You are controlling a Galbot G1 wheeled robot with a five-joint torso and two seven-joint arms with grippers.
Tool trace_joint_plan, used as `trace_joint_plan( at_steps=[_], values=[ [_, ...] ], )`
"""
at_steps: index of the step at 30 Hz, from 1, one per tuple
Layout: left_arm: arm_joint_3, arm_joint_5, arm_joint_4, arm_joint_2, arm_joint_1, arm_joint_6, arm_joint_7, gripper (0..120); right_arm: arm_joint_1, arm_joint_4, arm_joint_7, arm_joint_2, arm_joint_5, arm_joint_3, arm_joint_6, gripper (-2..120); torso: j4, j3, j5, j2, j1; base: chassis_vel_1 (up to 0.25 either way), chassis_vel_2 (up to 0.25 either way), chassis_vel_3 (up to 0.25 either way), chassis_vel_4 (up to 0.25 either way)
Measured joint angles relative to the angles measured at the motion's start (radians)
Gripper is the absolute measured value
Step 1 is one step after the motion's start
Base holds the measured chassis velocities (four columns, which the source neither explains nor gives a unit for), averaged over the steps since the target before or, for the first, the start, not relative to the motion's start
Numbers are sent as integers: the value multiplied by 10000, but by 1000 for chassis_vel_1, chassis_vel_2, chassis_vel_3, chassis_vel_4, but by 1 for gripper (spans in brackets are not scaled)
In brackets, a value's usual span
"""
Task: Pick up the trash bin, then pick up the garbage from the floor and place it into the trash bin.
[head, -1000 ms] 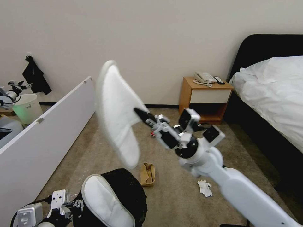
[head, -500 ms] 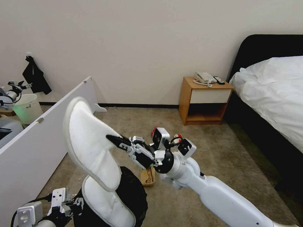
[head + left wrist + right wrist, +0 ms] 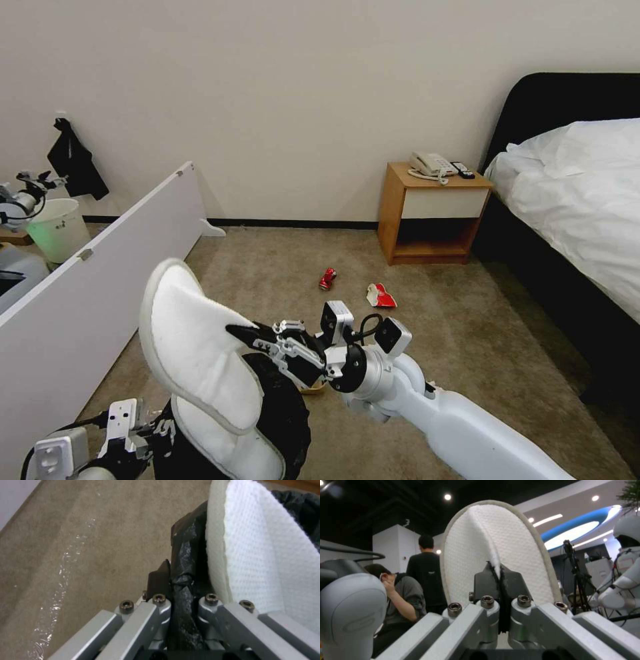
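Right gripper point(image 3: 241, 331): my fingers clamped on a white slipper point(image 3: 193, 347), above the trash bin point(image 3: 283, 407). Left gripper point(image 3: 181, 585): fingers pinching the bin's black bag rim. Second slipper point(image 3: 227, 447): inside bin. Red can point(image 3: 327, 278), wrapper point(image 3: 381, 295): on floor point(image 3: 467, 333).

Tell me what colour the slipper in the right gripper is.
White, with a waffle-textured sole; the slipper shows best in the right wrist view, pinched by the right gripper.

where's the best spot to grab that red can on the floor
Across its narrow middle, coming straight down from above. The red can lies on its side on open floor, clear of the wrapper, so the fingers could probably close over its crushed waist without nudging anything else.
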Motion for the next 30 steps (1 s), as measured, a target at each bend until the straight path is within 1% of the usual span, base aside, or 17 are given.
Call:
trace_joint_plan(
  at_steps=[7, 17, 20, 21, 22, 23, 24, 26, 27, 28, 29, 30],
  values=[
    [-11, -78, 0, 9, -26, 0, -12, 4, -215, -59, -39, -87, -166, -119, 35, 0, -1, 0, 0, 0, 0, 0, 0, 0, 0],
    [-46, -301, 0, 33, 3, 0, -48, 4, -272, -576, -103, 10, -533, -285, 166, 0, 0, 0, 0, 0, 0, 0, 0, 0, 0],
    [-43, -346, 0, 33, 6, 0, -64, 4, -272, -656, -46, 71, -595, -296, 199, 0, 0, 0, 0, 0, 0, 0, 0, 0, 0],
    [-29, -386, 0, 31, 20, 0, -79, 4, -273, -700, 111, 123, -659, -305, 260, 0, 0, 1, 0, 0, 0, 0, 0, 0, 0],
    [-7, -441, 0, 28, 49, 0, -95, 4, -274, -781, 279, 178, -742, -314, 330, 2, 0, 0, 0, 0, 0, 0, 0, 0, 0],
    [-4, -483, 0, 27, 62, 0, -107, 4, -275, -836, 306, 186, -783, -316, 343, 7, 1, 0, 0, 0, 0, 0, 0, 0, 0],
    [-4, -483, 0, 27, 62, 0, -107, 4, -275, -836, 306, 186, -783, -316, 343, 7, 1, 0, 0, 0, 0, 0, 0, 0, 0],
    [-3, -587, 0, 34, 86, 0, -133, 4, -310, -932, 314, 164, -831, -316, 353, 17, 0, 0, 0, 0, 0, 0, 0, 0, 0],
    [-3, -587, 0, 34, 86, 0, -133, 4, -310, -932, 314, 164, -831, -316, 353, 17, 0, 0, 0, 0, 0, 0, 0, 0, 0],
    [-4, -622, 0, 38, 91, 0, -141, 4, -332, -953, 311, 147, -848, -313, 354, 20, 0, 0, 0, 0, 0, 0, 0, 0, 0],
    [-4, -715, 0, 45, 111, 0, -165, 4, -378, -982, 307, 115, -865, -298, 356, 29, -1, 1, 0, 0, 0, 0, 0, 0, 0],
    [-4, -772, 0, 46, 131, 0, -182, 4, -412, -988, 305, 93, -870, -283, 356, 33, -1, 0, 0, 0, 0, 0, 0, 0, 0]
  ],
)
